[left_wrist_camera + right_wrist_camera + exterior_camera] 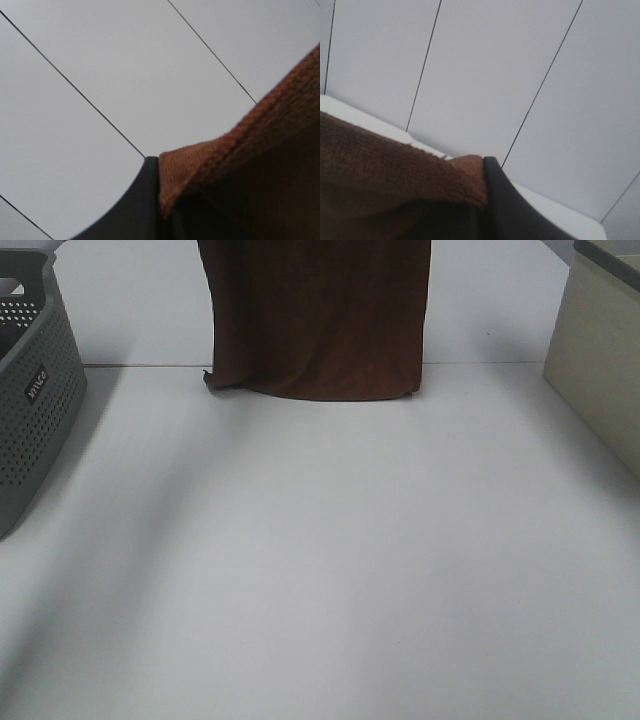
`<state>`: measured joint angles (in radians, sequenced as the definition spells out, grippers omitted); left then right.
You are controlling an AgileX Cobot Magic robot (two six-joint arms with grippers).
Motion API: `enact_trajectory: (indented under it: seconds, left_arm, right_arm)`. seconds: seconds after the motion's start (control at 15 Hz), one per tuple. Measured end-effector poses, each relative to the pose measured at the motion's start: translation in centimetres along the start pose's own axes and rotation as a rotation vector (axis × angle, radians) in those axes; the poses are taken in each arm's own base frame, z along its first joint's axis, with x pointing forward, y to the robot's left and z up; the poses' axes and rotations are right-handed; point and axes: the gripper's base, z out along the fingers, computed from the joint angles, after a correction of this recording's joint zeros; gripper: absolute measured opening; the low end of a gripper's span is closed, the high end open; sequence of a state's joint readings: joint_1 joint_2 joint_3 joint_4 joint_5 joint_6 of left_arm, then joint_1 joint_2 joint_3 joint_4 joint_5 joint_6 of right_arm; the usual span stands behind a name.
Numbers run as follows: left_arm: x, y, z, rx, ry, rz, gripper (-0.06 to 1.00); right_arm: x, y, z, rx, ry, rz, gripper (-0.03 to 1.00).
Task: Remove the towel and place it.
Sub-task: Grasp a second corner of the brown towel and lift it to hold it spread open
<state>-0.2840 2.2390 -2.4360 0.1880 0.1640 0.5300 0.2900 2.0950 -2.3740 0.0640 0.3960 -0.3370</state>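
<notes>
The towel, dark reddish-brown terry cloth, hangs down from above the top edge of the exterior high view. Its lower hem brushes the far part of the white table. Both grippers are out of sight in that view. In the left wrist view my left gripper is shut on a hemmed corner of the towel, with one black finger showing. In the right wrist view my right gripper is shut on another edge of the towel, with one black finger showing. The white tag is hidden.
A grey perforated basket stands at the table's left edge. A beige box stands at the right edge. A white panelled wall with thin dark seams is behind the towel.
</notes>
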Motion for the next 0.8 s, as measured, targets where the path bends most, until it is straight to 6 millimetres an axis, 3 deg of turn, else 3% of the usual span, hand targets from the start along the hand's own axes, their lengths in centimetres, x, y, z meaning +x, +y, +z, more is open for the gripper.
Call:
enact_trajectory:
  seconds: [0.2, 0.33, 0.47, 0.8]
  left_arm:
    - [0.5, -0.1, -1.5, 0.168, 0.229, -0.033, 0.0]
    - [-0.6, 0.6, -4.8, 0.362, 0.451, -0.058, 0.0]
    - [-0.5, 0.5, -6.4, 0.459, 0.573, -0.061, 0.0]
    - [0.5, -0.5, -7.6, 0.54, 0.741, -0.155, 0.0]
  right_arm:
    - [0.6, 0.6, -0.9, -0.086, 0.137, 0.051, 0.01]
    - [0.3, 1.0, -3.2, -0.17, 0.291, 0.066, 0.01]
    - [0.3, 1.2, -4.8, -0.214, 0.402, 0.067, 0.01]
    - [0.8, 1.5, -7.4, -0.289, 0.608, 0.053, 0.01]
